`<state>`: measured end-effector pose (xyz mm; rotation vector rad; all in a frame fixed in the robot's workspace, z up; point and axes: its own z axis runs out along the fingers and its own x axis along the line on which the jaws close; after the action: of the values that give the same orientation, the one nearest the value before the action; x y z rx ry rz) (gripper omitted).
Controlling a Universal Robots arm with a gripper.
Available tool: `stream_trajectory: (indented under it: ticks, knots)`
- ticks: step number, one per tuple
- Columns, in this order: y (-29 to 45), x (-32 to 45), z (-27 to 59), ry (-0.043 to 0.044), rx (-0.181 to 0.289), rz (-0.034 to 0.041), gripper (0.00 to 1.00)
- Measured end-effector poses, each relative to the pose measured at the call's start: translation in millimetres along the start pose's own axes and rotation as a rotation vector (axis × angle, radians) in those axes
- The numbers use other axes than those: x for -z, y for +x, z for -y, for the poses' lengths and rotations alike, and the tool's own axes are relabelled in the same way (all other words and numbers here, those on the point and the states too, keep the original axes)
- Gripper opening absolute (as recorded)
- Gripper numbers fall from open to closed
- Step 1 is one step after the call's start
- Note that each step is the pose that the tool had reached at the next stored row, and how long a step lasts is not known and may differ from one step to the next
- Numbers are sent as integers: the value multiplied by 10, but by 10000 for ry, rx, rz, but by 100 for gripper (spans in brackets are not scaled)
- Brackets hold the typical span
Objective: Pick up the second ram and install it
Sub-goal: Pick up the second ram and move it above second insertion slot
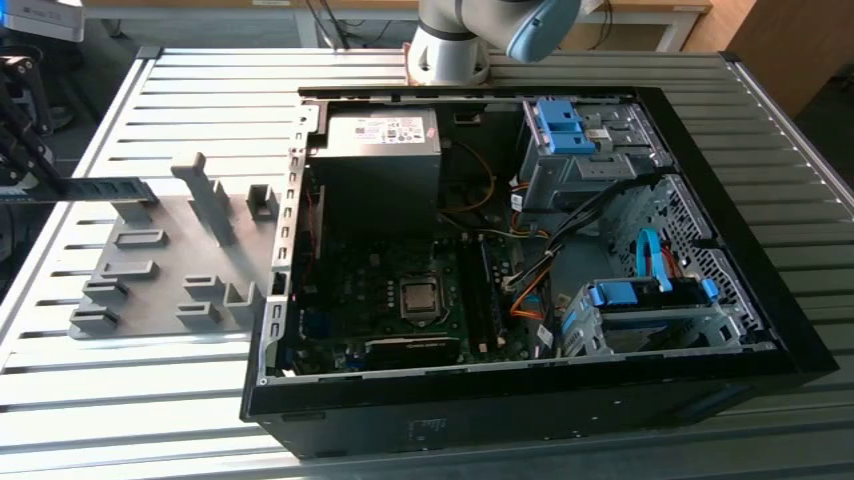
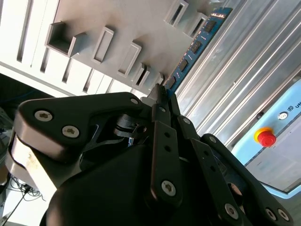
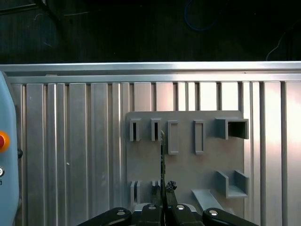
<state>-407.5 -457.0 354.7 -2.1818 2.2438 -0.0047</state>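
Evidently the second ram (image 2: 194,46) is gripped partway along its length, so that it juts clear of the gripper (image 2: 162,94) on both sides and its long edges are left free for a slot. The jaws are drawn together and clamped there, and the chip side is shown in the second wrist view. In the exterior view the second ram (image 1: 100,188) is carried level at the far left of the scene, over the left part of the grey holder (image 1: 160,290). It seems to be lifted clear of the holder's slots, though this cannot be settled from the edge-on first wrist view. The open computer case (image 1: 534,390) lies well apart to the right on the slatted table (image 1: 134,390), with its motherboard (image 1: 400,300) exposed upward for access.
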Motion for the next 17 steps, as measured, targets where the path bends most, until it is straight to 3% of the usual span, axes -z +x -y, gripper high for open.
stream_trajectory:
  ticks: [17]
  knots:
    - [-1,208,2,1,0,0,14]
